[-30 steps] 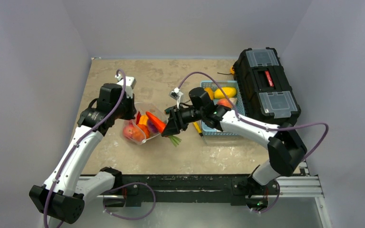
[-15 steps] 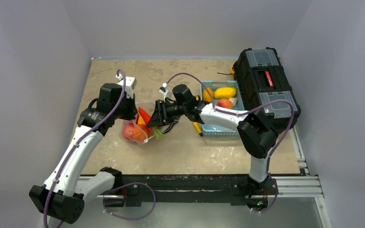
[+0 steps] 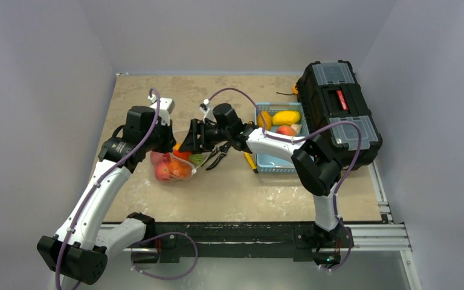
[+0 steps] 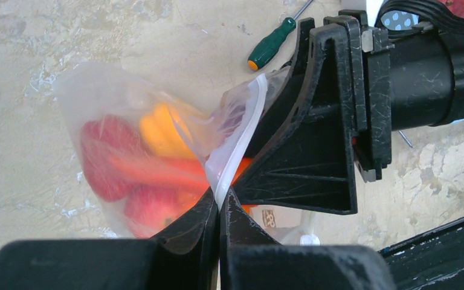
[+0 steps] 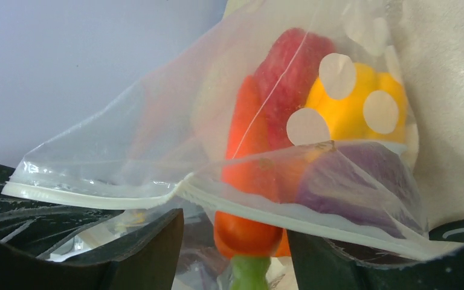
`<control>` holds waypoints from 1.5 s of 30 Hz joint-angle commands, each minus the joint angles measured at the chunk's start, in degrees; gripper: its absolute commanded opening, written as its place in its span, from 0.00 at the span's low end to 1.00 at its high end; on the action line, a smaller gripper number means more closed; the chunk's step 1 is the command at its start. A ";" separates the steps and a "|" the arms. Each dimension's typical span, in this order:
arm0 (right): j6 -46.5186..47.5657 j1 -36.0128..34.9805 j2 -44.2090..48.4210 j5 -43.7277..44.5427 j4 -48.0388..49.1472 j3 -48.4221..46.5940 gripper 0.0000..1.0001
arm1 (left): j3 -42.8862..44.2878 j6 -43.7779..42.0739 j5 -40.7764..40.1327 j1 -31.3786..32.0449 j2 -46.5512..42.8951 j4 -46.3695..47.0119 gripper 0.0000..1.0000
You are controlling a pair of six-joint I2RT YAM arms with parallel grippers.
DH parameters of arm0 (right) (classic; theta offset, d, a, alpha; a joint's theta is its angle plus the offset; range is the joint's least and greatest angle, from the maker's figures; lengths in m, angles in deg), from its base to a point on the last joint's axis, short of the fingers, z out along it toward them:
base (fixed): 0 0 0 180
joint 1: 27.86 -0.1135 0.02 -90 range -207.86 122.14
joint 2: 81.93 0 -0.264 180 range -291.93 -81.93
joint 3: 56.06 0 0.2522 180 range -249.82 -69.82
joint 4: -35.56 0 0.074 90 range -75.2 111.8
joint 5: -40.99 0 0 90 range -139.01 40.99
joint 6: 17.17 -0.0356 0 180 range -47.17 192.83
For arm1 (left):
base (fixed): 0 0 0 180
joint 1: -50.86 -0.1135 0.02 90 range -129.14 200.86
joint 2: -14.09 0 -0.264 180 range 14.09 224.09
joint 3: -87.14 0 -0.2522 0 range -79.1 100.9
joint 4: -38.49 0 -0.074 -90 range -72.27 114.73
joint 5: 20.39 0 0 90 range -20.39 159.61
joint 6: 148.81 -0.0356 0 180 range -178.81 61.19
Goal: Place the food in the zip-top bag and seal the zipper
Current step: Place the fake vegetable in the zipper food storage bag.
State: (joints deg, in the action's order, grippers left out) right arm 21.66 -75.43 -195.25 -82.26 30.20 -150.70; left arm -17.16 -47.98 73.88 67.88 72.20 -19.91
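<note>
The clear polka-dot zip-top bag (image 3: pixel 172 168) lies left of centre with several red, orange and yellow food pieces inside. My left gripper (image 3: pixel 167 142) is shut on the bag's whitish zipper (image 4: pixel 241 139) at its near end and holds the mouth up. My right gripper (image 3: pixel 194 144) is open at the bag's mouth. An orange carrot (image 5: pixel 248 229) with a green stem sits between its spread fingers (image 5: pixel 151 248), its tip inside the bag (image 5: pixel 157 133) beside red, yellow and purple pieces. In the right wrist view the zipper (image 5: pixel 96 196) gapes open.
A light blue basket (image 3: pixel 278 164) right of the bag holds a yellow piece (image 3: pixel 286 116) and a red piece (image 3: pixel 286 130). A black toolbox (image 3: pixel 338 106) stands at the far right. A yellow-handled screwdriver (image 3: pixel 251 162) lies by the basket; a green-handled one (image 4: pixel 272 51) lies near the bag.
My right gripper has moved a little left and back from the right edge of the bag's mouth, carrying the carrot in. Its fingers now stand apart. My left gripper has kept its hold.
</note>
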 commanded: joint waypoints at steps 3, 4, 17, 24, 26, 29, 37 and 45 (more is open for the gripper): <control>5.18 -0.26 1.15 3.18 -2.93 -3.77 0.68 | 1.17 -0.85 0.91 0.03 -1.05 1.85 0.00; 5.73 -0.24 1.55 3.39 -3.21 -3.60 0.68 | 1.17 -0.83 0.86 0.01 -1.06 1.85 0.00; 14.44 -0.34 11.30 9.60 -10.28 -0.03 0.69 | 1.24 -0.72 -0.63 0.03 -0.65 1.41 0.00; 20.28 -0.27 20.50 17.63 -15.27 4.30 0.69 | 1.35 -0.63 -1.26 0.04 -0.09 1.09 0.00; 21.15 0.16 24.24 21.93 -15.32 8.06 0.68 | 1.35 -0.63 -1.27 0.04 0.04 1.05 0.00; 20.84 3.18 31.52 24.15 -12.27 15.25 0.68 | 1.37 -0.63 -1.37 0.04 0.07 1.11 0.00; 22.06 15.22 41.71 39.75 -12.35 27.11 0.72 | 1.35 -0.55 -1.20 0.04 0.51 1.05 0.00; 21.91 16.90 36.21 64.47 -16.04 27.08 0.98 | 1.44 -0.54 -1.10 0.03 0.70 0.98 0.00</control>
State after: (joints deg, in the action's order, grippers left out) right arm 42.70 -58.91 -155.39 -34.39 15.49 -122.53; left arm -17.16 -47.95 73.18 67.88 72.92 -19.91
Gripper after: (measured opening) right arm 0.907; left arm 0.003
